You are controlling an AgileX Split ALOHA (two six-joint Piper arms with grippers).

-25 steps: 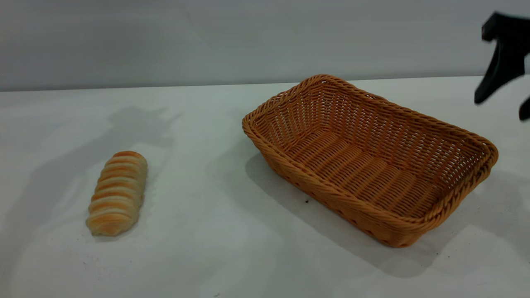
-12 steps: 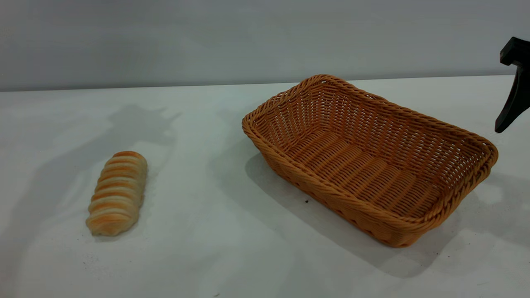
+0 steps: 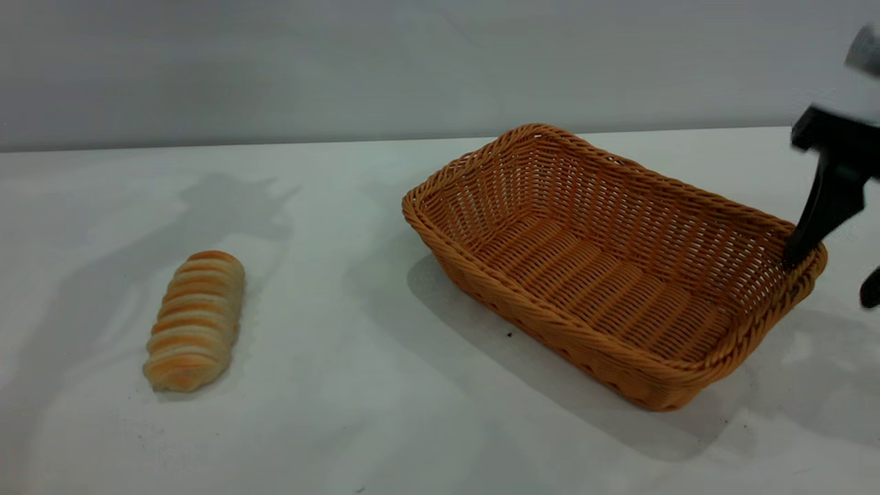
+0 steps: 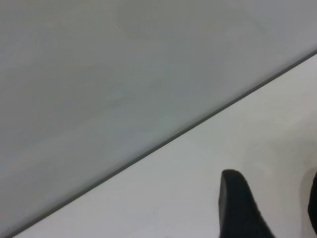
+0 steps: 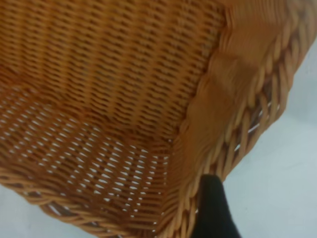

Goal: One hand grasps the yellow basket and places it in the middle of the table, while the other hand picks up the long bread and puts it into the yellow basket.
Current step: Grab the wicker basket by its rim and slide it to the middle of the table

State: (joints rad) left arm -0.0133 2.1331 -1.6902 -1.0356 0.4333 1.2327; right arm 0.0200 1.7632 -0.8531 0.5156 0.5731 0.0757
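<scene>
The yellow basket point(image 3: 612, 265) sits right of the table's middle, empty, and fills the right wrist view point(image 5: 114, 99). My right gripper point(image 3: 833, 275) is open at the basket's far right corner. One black finger point(image 3: 818, 206) reaches down inside the braided rim; the other point(image 3: 870, 289) hangs outside it. In the right wrist view one fingertip point(image 5: 212, 198) rests against the rim. The long bread point(image 3: 196, 320) lies alone at the left, striped orange and cream. The left gripper point(image 4: 275, 213) is outside the exterior view; its wrist view shows its fingers apart over bare table.
The white table point(image 3: 357, 385) stretches between bread and basket, with arm shadows on it. A grey wall point(image 3: 344, 62) runs behind the table's back edge.
My right gripper has come down from high at the right edge to the basket's right corner, straddling the rim. Basket and bread have not moved.
</scene>
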